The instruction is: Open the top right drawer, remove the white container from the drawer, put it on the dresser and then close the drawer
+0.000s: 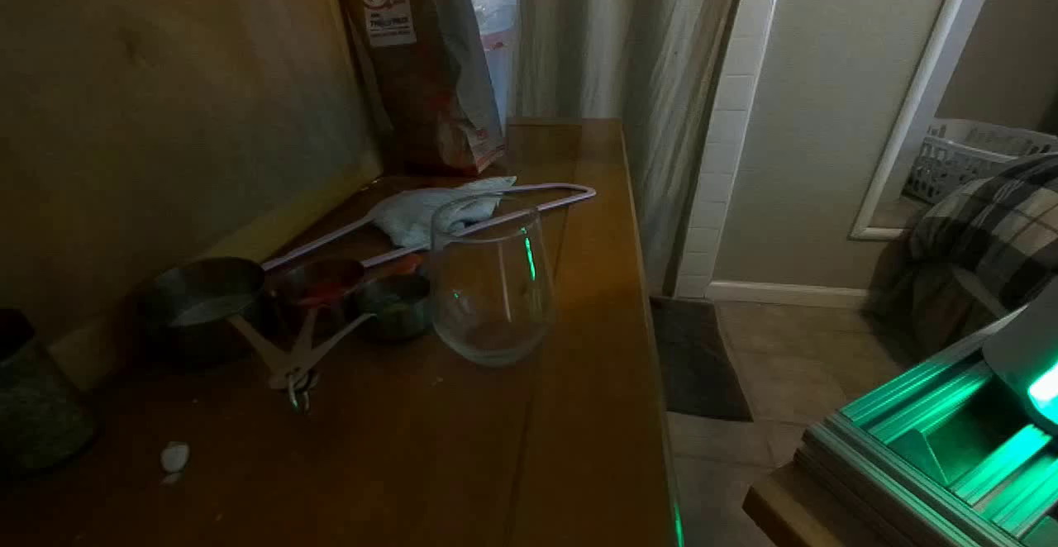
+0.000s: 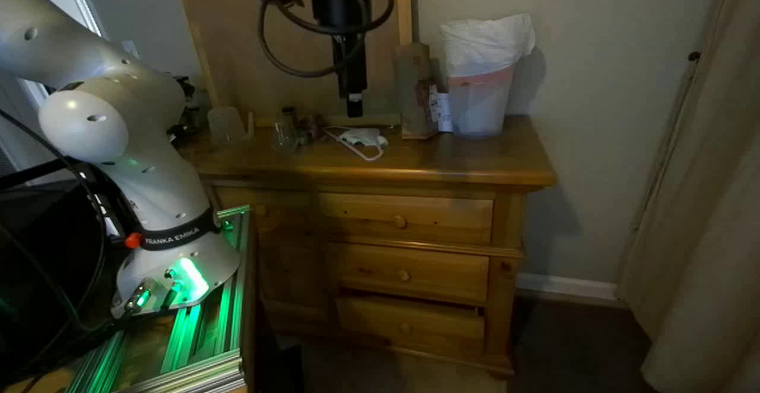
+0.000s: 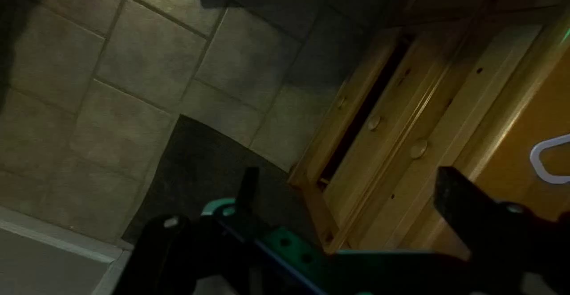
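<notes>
The top right drawer (image 2: 362,210) is shut, with a round knob; its front also shows in the wrist view (image 3: 445,121). The dresser (image 2: 475,160) is brown wood; its glossy top fills much of an exterior view (image 1: 595,431). The white container is not in view; the inside of the shut drawer is hidden. My gripper (image 2: 354,105) points down in front of the dresser, higher than its top, apart from it. In the wrist view the gripper (image 3: 349,186) is open, its fingers wide apart, nothing between them, with the drawer fronts and floor beyond.
On the dresser top are a clear glass cup (image 1: 493,307), measuring cups (image 1: 202,303), a hanger (image 1: 570,192) with a pale cloth, a paper bag (image 1: 421,68) and a bag-lined bin (image 2: 484,96). A small whitish piece (image 1: 174,458) lies nearby. The bottom drawer (image 2: 409,327) stands slightly open.
</notes>
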`<state>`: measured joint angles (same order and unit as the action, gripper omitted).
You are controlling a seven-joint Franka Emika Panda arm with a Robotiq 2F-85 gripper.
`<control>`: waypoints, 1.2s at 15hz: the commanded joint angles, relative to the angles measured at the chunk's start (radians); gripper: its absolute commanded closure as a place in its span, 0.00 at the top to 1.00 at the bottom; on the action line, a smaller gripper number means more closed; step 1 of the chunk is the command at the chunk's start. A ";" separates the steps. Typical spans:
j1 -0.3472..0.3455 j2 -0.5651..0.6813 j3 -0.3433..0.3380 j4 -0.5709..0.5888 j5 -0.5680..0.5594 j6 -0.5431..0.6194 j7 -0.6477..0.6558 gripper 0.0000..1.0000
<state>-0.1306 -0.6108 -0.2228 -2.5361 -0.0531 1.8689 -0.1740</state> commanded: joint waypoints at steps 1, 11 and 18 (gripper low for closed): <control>-0.009 0.002 0.008 0.002 0.005 -0.002 -0.004 1.00; 0.116 0.246 -0.019 0.010 0.071 0.188 -0.260 1.00; 0.165 0.686 0.038 0.068 0.172 0.619 -0.579 1.00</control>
<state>0.0336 -0.1178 -0.2100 -2.5356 0.0217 2.3555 -0.5974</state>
